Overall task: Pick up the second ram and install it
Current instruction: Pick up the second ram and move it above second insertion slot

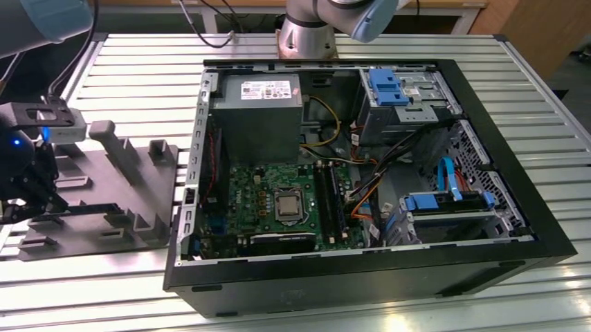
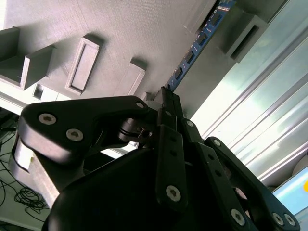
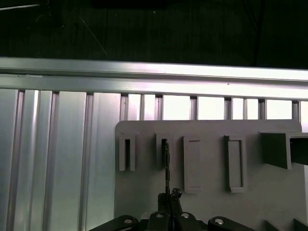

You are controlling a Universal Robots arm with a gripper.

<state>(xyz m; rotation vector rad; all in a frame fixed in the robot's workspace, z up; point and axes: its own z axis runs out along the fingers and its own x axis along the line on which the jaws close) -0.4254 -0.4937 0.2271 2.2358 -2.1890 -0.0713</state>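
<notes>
The gripper (image 2: 163,94) has its dark fingers drawn together on the near end of the memory stick (image 2: 197,45), pinching the thin board from both flat sides. The stick stands on its long edge in the grey tray (image 1: 138,183), and from the fingertips it runs away along the tray's face, its row of dark chips showing in the second wrist view. In the first wrist view it appears edge-on as a thin dark line. There it sits in the second pocket from one end of a row of four raised pockets on the tray, close to the tray's corner.

The tray carries other moulded shapes too: blocks, upright posts and shallow frames. In the exterior view the gripper hangs over the part of the tray farthest from the computer case (image 1: 517,228).

Under the tray lies a ribbed metal table (image 1: 138,62). The open case lies on it just beside the tray, on the exterior view's right. Inside the case, the green motherboard (image 1: 249,194) is on the side nearest the tray, with a square processor (image 1: 289,205) at its middle. The long black slots (image 1: 328,200) lie just past the processor, away from the tray. A grey power supply (image 1: 259,104) sits behind the motherboard.
</notes>
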